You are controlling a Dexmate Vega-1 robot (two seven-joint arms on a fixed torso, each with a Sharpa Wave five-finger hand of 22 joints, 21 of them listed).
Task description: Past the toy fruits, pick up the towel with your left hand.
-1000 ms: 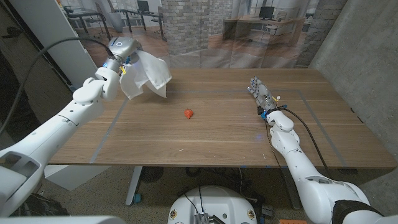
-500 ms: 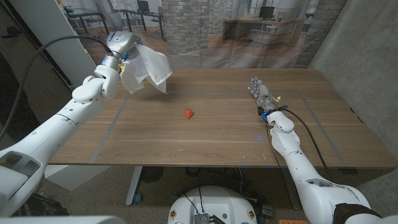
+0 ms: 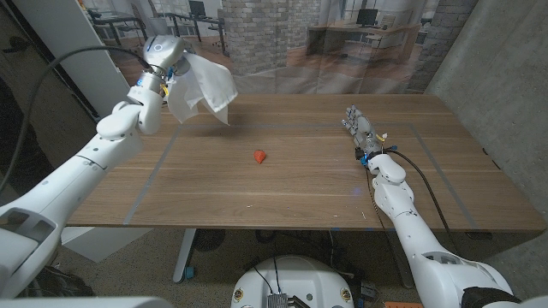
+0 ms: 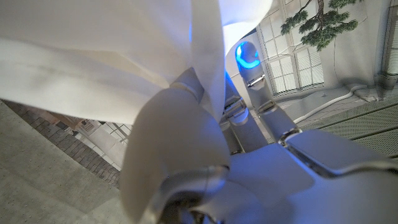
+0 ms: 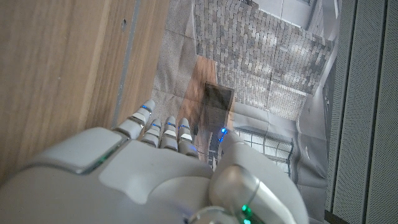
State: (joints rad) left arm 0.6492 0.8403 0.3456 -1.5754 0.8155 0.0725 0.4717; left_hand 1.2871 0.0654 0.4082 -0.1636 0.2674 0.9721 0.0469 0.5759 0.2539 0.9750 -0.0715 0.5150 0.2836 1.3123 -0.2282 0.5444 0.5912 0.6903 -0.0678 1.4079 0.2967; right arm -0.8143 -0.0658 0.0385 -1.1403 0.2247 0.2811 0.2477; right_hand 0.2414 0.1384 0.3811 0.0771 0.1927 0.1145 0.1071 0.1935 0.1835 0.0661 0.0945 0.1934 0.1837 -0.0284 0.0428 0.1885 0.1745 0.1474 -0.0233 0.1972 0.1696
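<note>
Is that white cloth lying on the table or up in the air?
Up in the air: the white cloth towel hangs crumpled from the robot's left hand, clear of the wooden table.

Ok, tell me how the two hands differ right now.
The left hand is raised above the table and grips the white towel, which hangs from it; the right hand is low at the table and holds nothing. The left hand sits at the far left corner, the right hand on the right side. Both are the same light-coloured build.

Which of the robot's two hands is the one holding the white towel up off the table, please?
The left hand: it is raised above the table's far left corner with the white towel hanging from it. The right hand holds nothing, low over the table.
</note>
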